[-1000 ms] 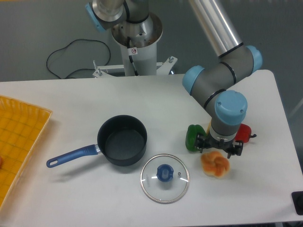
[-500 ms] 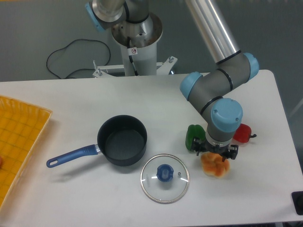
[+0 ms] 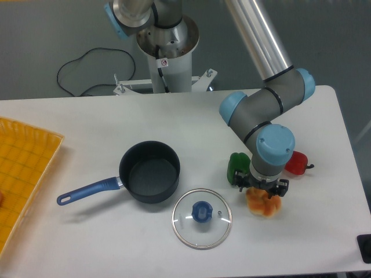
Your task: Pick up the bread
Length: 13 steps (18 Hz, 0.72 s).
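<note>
The bread (image 3: 265, 207), a lumpy golden-orange bun, lies on the white table right of the glass lid. My gripper (image 3: 264, 194) points straight down directly over it, and the blue-capped wrist hides the bun's upper part. Black finger links stick out on both sides of the bun's top, so the jaws stand open around it. I cannot tell whether the fingers touch the bread.
A green pepper (image 3: 236, 167) sits just left of the gripper and a red pepper (image 3: 297, 164) just right. A dark pot with a blue handle (image 3: 149, 172) and its glass lid (image 3: 202, 218) lie to the left. A yellow tray (image 3: 23, 174) is at the left edge.
The gripper has shifted slightly left and down onto the bread, covering more of it. The bread and the other objects have stayed in place.
</note>
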Motion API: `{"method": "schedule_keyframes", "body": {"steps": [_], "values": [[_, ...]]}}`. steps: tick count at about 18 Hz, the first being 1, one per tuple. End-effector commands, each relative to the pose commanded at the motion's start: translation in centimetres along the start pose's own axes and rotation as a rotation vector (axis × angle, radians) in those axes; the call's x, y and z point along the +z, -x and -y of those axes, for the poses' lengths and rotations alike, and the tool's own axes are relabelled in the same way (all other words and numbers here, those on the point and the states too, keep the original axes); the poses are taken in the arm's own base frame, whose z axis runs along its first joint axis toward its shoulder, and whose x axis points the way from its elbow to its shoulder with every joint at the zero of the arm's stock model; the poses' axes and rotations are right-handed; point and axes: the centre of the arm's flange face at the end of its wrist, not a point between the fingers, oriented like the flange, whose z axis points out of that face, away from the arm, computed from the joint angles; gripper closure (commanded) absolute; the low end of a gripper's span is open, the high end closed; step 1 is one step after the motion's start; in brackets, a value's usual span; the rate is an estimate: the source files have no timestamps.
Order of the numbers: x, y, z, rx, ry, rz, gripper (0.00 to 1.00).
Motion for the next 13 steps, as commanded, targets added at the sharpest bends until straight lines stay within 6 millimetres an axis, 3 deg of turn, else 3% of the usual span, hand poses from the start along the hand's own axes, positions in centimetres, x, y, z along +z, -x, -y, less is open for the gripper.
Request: {"method": "schedule_keyframes", "body": {"steps": [9, 13], "values": [[0.0, -0.09, 0.06, -0.003, 0.0, 0.0, 0.38], [0.0, -0.26, 0.2, -0.021, -0.001, -0.001, 0.53]]}}
